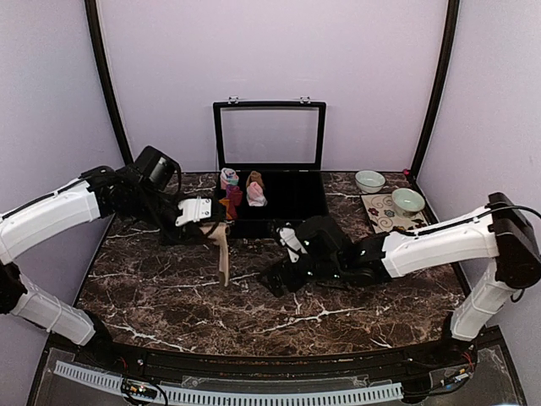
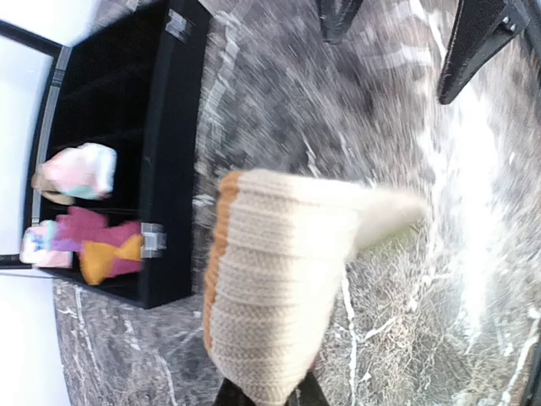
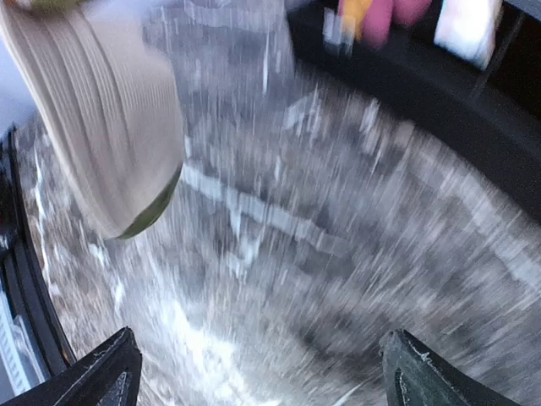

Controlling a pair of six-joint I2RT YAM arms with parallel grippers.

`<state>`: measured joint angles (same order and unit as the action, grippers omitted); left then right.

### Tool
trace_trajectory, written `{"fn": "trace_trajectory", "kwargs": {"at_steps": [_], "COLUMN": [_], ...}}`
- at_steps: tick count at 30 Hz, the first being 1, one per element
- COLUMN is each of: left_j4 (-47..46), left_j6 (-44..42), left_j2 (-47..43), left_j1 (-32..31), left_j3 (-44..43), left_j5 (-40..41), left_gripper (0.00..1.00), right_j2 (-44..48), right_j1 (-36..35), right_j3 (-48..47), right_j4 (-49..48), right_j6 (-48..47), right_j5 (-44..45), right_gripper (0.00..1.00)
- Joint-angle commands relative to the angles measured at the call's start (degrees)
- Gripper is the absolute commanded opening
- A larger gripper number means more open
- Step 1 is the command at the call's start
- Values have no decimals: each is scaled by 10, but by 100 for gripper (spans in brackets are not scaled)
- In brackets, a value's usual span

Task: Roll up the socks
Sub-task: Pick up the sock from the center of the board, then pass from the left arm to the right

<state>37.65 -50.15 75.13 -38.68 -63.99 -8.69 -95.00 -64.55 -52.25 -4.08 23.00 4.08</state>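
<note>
Listener: Trouble spots first: what is hidden or hard to make out?

Describer: Both wrist views are smeared. From the left wrist, the left gripper (image 2: 266,394) shows only as two dark finger stubs at the bottom edge, with the rest cut off. From the right wrist, the right gripper (image 3: 262,338) shows only two black fingertips in the bottom corners. From above, that gripper is a dark mass against dark stone, so its outline is hard to read. I cannot tell whether one sock or a pair is held.

Listener: What are the jaws doing?

Describer: Left jaws are clenched on the sock (image 2: 270,288), which bulges out straight ahead of them. Right jaws are spread wide and grasp nothing. The sock hangs ahead of them and off to one side, apart from both fingertips.

Listener: How does the sock look?

Describer: Cream ribbed knit, with an orange-brown edge and an olive toe. From above it hangs as a narrow tan strip below the left jaws. Its lower end is at or close to the table (image 1: 355,304), and contact is unclear.

Listener: And the surroundings?

Describer: Dark brown marble-look top with white veins. Beyond both jaws, a black box (image 1: 296,199) with its clear lid (image 1: 269,135) raised holds small soft bundles (image 1: 230,194) in pink, magenta and orange. Past the right arm are two pale bowls (image 1: 369,181) and a patterned mat (image 1: 380,218). The walls (image 1: 270,51) are lilac.
</note>
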Motion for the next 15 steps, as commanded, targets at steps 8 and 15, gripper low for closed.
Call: {"fn": "trace_trajectory", "kwargs": {"at_steps": [8,15], "left_j4": [314,388], "left_j6": [7,-5], "left_j2": [53,64], "left_j1": [110,117], "left_j3": [-191,-233], "left_j5": [-232,-279], "left_gripper": [0,0], "right_j2": [51,-33], "right_j1": [14,3], "right_j3": [-195,-277], "right_j4": [-44,-38], "right_j6": [-130,-145], "right_j5": [-81,-168], "right_gripper": [99,99]}}
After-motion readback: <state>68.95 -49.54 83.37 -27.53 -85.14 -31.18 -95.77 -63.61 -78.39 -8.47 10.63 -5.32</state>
